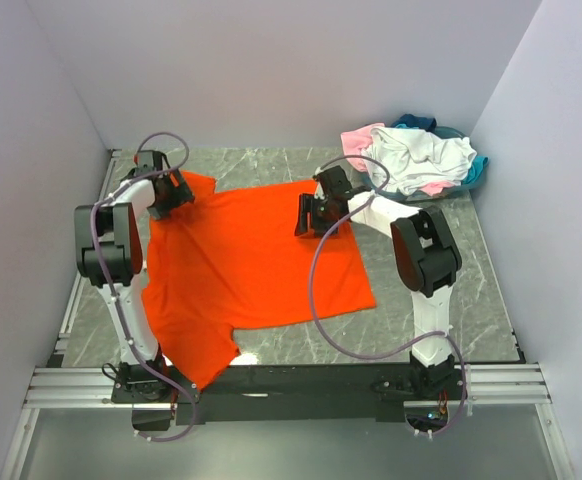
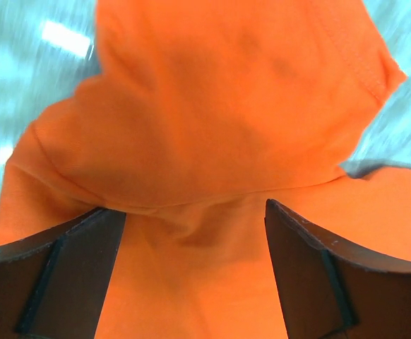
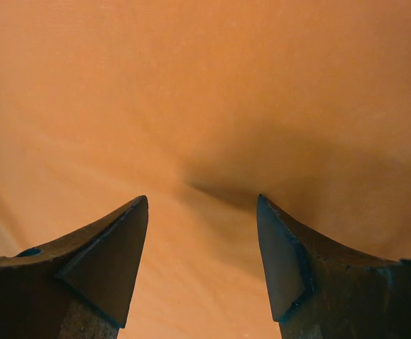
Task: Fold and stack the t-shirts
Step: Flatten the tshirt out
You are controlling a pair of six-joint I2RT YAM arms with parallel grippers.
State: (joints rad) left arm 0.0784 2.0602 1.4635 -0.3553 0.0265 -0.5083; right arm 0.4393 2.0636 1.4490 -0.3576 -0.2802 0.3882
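A bright orange t-shirt (image 1: 251,265) lies spread on the marble table, one sleeve hanging over the near edge. My left gripper (image 1: 176,190) is open at its far left corner, its jaws wide with orange cloth between them. My right gripper (image 1: 306,215) is open over the shirt's far right part, jaws apart just above the flat cloth (image 3: 205,106). A heap of white, pale pink and teal t-shirts (image 1: 416,158) lies at the far right corner.
Grey walls close in the table on the left, back and right. The marble tabletop (image 1: 441,330) shows right of the orange shirt. A metal rail (image 1: 291,385) runs along the near edge by the arm bases.
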